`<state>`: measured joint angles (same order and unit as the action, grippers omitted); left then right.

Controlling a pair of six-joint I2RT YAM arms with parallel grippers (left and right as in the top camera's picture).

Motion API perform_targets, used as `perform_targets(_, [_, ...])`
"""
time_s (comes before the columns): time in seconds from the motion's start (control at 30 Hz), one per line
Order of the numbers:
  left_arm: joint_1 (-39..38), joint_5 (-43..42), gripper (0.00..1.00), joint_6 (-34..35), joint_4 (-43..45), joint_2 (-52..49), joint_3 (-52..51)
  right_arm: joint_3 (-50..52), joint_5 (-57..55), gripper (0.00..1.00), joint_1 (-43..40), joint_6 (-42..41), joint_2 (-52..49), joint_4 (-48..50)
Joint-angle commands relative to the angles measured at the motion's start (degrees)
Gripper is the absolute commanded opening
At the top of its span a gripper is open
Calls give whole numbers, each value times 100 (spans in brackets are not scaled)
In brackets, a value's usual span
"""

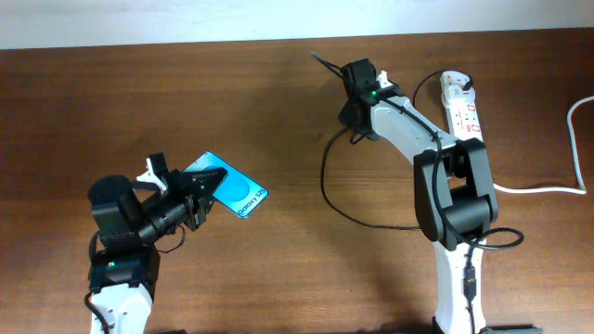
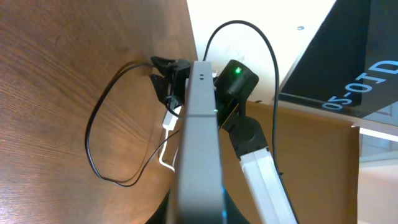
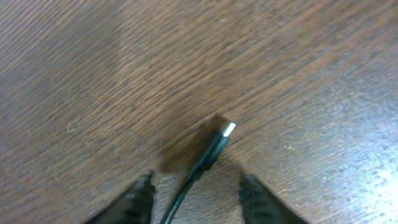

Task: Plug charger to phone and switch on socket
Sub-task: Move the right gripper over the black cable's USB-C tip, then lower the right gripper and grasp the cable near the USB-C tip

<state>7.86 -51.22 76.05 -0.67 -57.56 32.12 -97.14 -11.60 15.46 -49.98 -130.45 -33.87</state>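
The phone (image 1: 237, 192), blue-screened with a white text strip, is held tilted above the table by my left gripper (image 1: 200, 197), which is shut on it. In the left wrist view the phone (image 2: 199, 130) shows edge-on and hides the jaws. The charger, a thin black cable (image 1: 325, 190), loops across the table. Its silver connector tip (image 3: 229, 129) lies just ahead of my right gripper (image 3: 196, 180). That gripper is open, and the cable runs between its spread fingers. The right gripper (image 1: 345, 79) is at the far middle. The white socket strip (image 1: 461, 107) lies at the far right.
A thick white cord (image 1: 575, 139) runs along the right edge. The right arm's white body (image 1: 445, 186) stretches from the front edge to the far middle. The table's far edge meets a pale wall.
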Motion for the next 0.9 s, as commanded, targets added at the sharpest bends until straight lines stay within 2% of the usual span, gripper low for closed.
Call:
perform_targets(0.0, [20,-151,0,-114,55,24,63,4,90,32,31,-247,-435,-48])
perform_targets(0.07, [20,-151,0,-114,55,24,63,4,92,20,31,-223,-479,-22])
perform_targets(0.23, [20,-153,0,-114,52,24,66,4,107,5,24,415,-485,153])
perform_targets(0.3, [20,-153,0,-114,52,24,63,4,109,4,24,444,-483,199])
perform_targets(0.43, [20,-153,0,-111,55,24,63,-107,199,4,15,1801,-481,94])
perform_targets(0.6, [20,-155,0,-114,52,24,63,-898,1082,4,22,4087,-479,-1419])
perform_targets(0.7, [20,-203,0,-111,52,24,63,-1314,1438,5,22,4830,-468,-2592])
perform_targets(0.8, [20,-199,0,-114,52,24,63,-1318,2015,4,22,5455,-459,-3171])
perform_targets(0.87, [20,-197,0,-111,52,24,63,-1318,2024,5,20,5453,-459,-3178])
